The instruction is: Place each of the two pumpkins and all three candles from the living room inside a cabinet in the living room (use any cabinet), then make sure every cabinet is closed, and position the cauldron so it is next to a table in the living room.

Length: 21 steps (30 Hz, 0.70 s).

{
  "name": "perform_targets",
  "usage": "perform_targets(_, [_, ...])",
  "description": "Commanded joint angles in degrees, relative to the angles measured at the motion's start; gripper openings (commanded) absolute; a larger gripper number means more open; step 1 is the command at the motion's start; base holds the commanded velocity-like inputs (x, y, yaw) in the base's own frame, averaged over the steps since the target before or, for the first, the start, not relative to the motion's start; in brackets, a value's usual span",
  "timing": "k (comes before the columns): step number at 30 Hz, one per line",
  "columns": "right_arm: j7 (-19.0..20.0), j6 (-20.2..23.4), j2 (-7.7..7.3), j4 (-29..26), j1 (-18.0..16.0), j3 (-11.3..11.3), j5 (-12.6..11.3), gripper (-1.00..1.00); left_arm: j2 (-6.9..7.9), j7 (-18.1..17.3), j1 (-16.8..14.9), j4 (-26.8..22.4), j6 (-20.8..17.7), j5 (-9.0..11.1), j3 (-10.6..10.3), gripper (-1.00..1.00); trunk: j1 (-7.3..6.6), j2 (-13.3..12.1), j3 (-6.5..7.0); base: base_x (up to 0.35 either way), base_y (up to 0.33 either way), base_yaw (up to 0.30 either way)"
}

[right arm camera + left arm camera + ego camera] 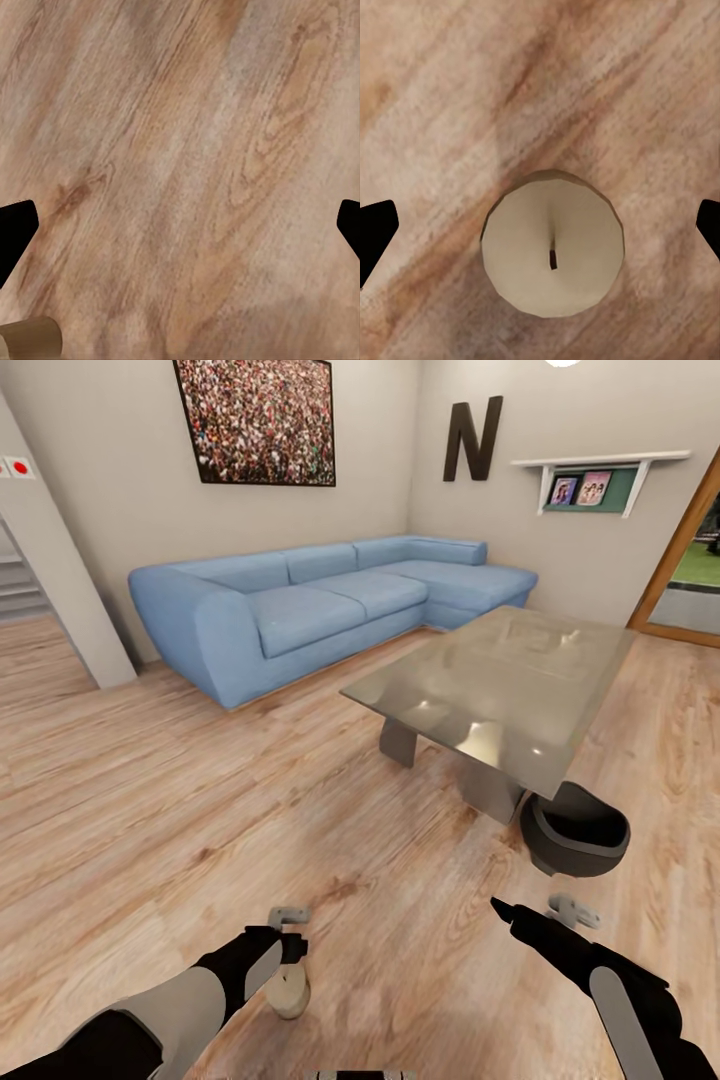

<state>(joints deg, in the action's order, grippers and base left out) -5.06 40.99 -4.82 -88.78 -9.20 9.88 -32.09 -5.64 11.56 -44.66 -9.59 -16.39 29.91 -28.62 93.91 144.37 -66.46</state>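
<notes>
one cauldron beside table, interior dark.

A wood floor carries everything. A candle stands on it nearest, left of centre. Farther right, the cauldron sits touching the table. A sofa stands beyond.
</notes>
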Motion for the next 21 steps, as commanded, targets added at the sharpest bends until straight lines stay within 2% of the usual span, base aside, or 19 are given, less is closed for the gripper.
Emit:
perform_targets(1, [-0.5,0.2,-0.02,-0.1,0.0,-0.1,-0.6,1.00,-0.01,0.4,-0.1,-0.1,-0.5,0.5,-0.5,1.00,0.01,0.0,-0.28,0.000,0.000,0.000])
perform_targets(5, [-0.5,0.2,-0.02,0.0,0.0,-0.3,-0.6,1.00,-0.10,0.4,-0.5,-0.3,-1.6,0.8,-0.5,1.00,0.11,0.1,-1.16,0.000,0.000,0.000])
perform_targets(11, [-0.6,0.2,-0.02,0.0,0.0,-2.1,-0.6,1.00,0.02,0.4,-1.7,-0.3,-2.2,1.1,-0.3,1.00,0.27,0.2,-2.49,0.000,0.000,0.000])
perform_targets(21, [-0.6,0.1,-0.02,0.0,0.0,-2.6,-0.6,1.00,0.10,0.4,-1.7,-0.3,0.7,0.8,-0.3,1.00,0.53,0.3,-4.71,0.000,0.000,0.000])
